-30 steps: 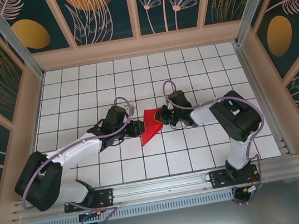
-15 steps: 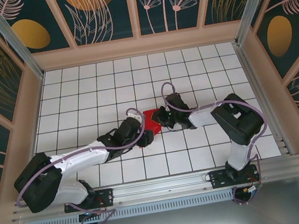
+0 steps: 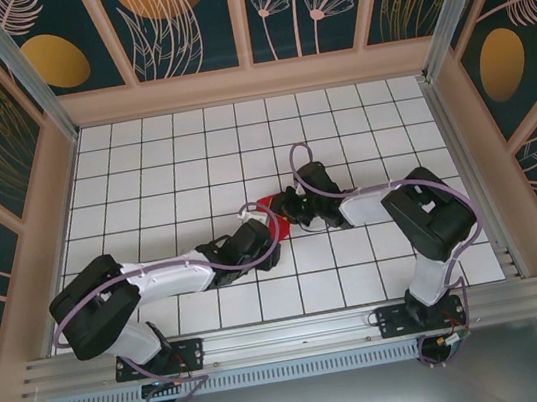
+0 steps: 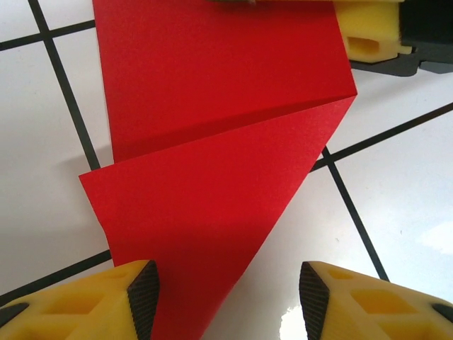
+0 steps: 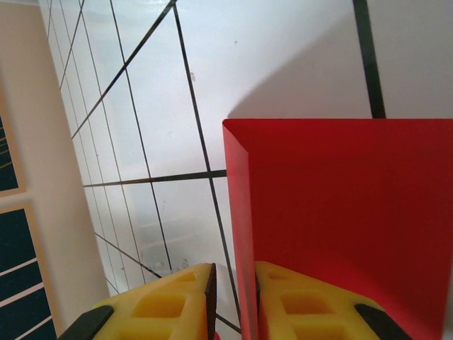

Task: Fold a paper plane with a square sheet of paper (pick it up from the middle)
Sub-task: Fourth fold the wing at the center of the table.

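On the white gridded table walled by floral panels, red paper is flanked by the spread left gripper and straddled by the right gripper, grip unclear

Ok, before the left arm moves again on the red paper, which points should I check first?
1. The left pincer is open: ok, jaws wide apart.
2. The red folded paper sheet is between its fingers: ok, the near corner lies there, over the white gridded table.
3. The right pincer is at the paper: ok, astride a folded edge.
4. The right pincer is clamping: not ok, jaws slightly apart.
5. Diagonal crease pressed flat: cannot tell.
6. Pincers clear of each other: ok.
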